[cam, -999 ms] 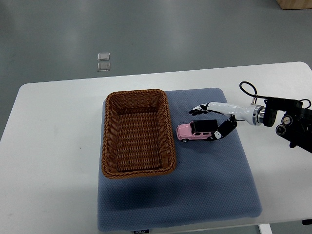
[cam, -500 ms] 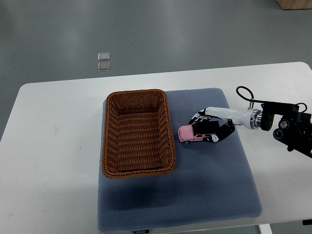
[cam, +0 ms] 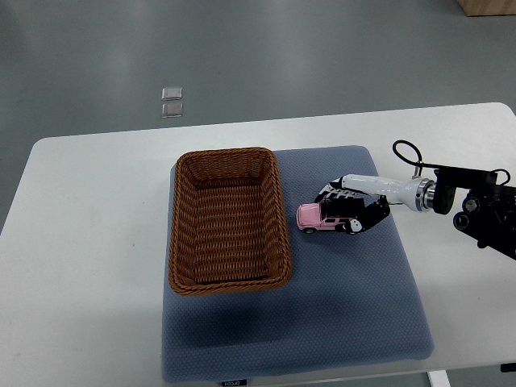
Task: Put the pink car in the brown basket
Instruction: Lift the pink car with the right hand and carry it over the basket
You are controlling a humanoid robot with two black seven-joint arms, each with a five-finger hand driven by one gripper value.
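Hand closed around pink car beside basket

Fingers of the right hand [cam: 352, 211] curl around the rear half of the pink car [cam: 322, 218], gripping it just right of frame centre. The arm reaches in from the right edge at mid-height. The car sits low over the blue mat [cam: 347, 306], its nose pointing left toward the brown basket [cam: 227, 219], close to the basket's right rim but apart from it. The basket lies on the mat's left part, all on a white table [cam: 89, 242].
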